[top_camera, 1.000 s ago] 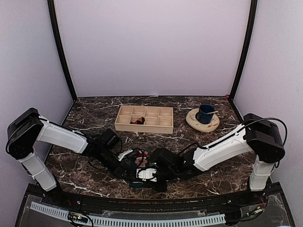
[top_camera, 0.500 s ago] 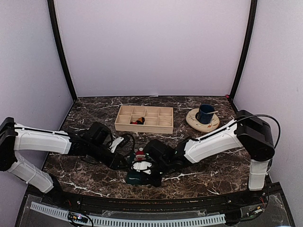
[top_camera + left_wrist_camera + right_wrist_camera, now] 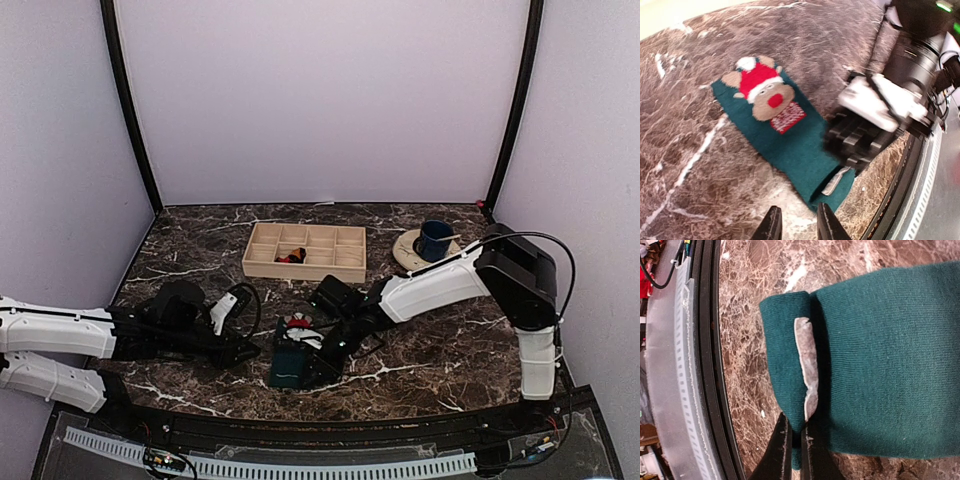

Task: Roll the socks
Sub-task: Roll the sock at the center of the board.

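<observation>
My right gripper [image 3: 795,452] is pinched shut on the folded near end of the green sock [image 3: 880,350], which lies flat on the surface [image 3: 440,340] close to its front edge. The sock's long axis runs away from me, with the figure at the far end, so I judge the roll should go forward. My left gripper [image 3: 797,227], partly open and empty, hovers just left of that same end.

Pale lilac walls [image 3: 320,100] fill the upper frame, evenly lit, with black posts [image 3: 129,110] running down both corners. Below lies a dark brown marble table [image 3: 200,255] veined in white, across the lower half.
</observation>
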Controlling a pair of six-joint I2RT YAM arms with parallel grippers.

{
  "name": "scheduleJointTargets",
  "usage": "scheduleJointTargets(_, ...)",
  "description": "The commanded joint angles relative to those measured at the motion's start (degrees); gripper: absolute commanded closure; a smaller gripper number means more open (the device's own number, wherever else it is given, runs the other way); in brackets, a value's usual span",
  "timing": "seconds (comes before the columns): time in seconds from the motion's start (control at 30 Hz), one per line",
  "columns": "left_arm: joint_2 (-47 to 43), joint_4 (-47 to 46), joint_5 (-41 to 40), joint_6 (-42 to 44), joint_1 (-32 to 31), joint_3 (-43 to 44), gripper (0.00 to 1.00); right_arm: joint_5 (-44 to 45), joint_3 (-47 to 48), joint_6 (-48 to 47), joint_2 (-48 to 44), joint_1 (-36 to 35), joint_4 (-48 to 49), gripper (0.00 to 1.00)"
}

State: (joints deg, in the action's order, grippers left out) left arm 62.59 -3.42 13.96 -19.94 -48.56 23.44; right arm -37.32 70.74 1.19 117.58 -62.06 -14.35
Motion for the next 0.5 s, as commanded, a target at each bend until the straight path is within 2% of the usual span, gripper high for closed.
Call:
scheduleJointTargets(0.0,-2.44,-4.48,-5.32,2.84,-4.27,-1.96,0.73,-8.13,2.16,3.38,2.40,1.51,-2.94,1.00)
scheduleJointTargets(0.23,-2.03,-6.39,-6.12,6.09,-8.83,-3.35,0.72,-12.16,3.71,4.49,4.51,2.69,-4.75,1.00)
scheduleJointTargets(0.47,-0.92,-7.18,-3.89,8.96,-11.54,-3.30,0.65,-14.01,5.82,4.52,6.03,3.65,-6.72,1.00)
